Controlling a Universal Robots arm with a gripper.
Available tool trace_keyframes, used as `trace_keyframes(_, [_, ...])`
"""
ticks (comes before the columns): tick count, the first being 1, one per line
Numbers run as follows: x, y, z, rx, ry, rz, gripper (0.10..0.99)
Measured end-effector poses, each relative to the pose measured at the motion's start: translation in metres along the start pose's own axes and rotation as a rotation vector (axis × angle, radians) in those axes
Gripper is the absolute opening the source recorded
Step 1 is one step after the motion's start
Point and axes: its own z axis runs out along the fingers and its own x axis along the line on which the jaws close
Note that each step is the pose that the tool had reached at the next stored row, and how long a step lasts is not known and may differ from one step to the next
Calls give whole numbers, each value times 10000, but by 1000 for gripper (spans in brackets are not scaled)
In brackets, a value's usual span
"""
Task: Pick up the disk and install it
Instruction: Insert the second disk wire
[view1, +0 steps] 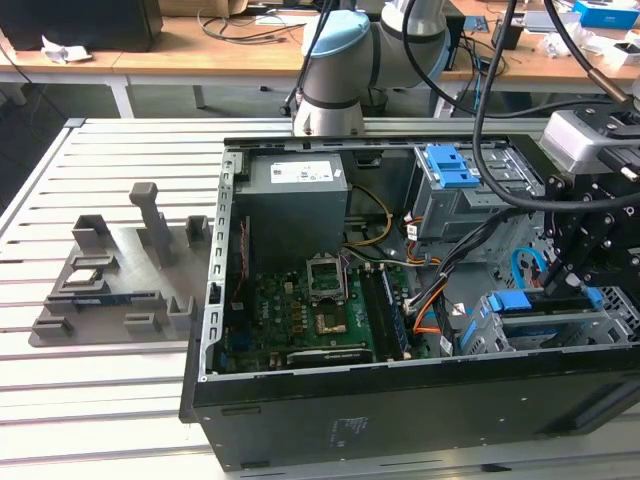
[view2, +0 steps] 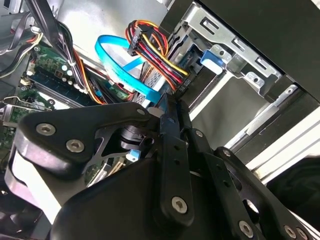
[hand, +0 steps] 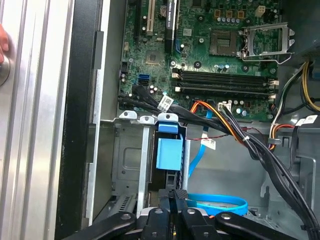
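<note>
So the gripper (view1: 570, 285) is down at the drive cage (view1: 560, 330) at the exterior view's right, near corner of the open PC case (view1: 300, 400), and its fingers (hand: 176, 200) look pressed together, edge-on, on the disk (view1: 545, 302). The disk sits partway in that cage, blue rail showing along its top edge, with the blue latch (hand: 169, 152) just beyond the fingertips in the first wrist view.

What worries me: the cable mess. The light-blue flat cable (view2: 120, 70) and the red-yellow-black wire bundle (view2: 155, 55) hang right beside the cage (really close in the second wrist view), so I reckon a push could snag or pinch one. Also, if the disk goes in slightly tilted, the rails could jam on the metal guides.

Looks-wise, the disk is hard to read here: just a thin dark slab edge with blue plastic, the label face hidden.
</note>
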Motion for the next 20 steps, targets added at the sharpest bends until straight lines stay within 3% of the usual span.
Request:
trace_keyframes(9, [-5, -2, 30, 0, 3, -2, 161])
trace_keyframes(11, [-5, -2, 33, 0, 1, -1, 239])
trace_keyframes(15, [-40, 2, -135, -1, 11, -1, 239])
trace_keyframes(16, [-54, 3, -181, -2, 14, -1, 224])
trace_keyframes(18, [-77, 5, -270, -2, 23, 0, 106])
trace_keyframes(20, [-97, 6, -362, -3, 27, 0, 106])
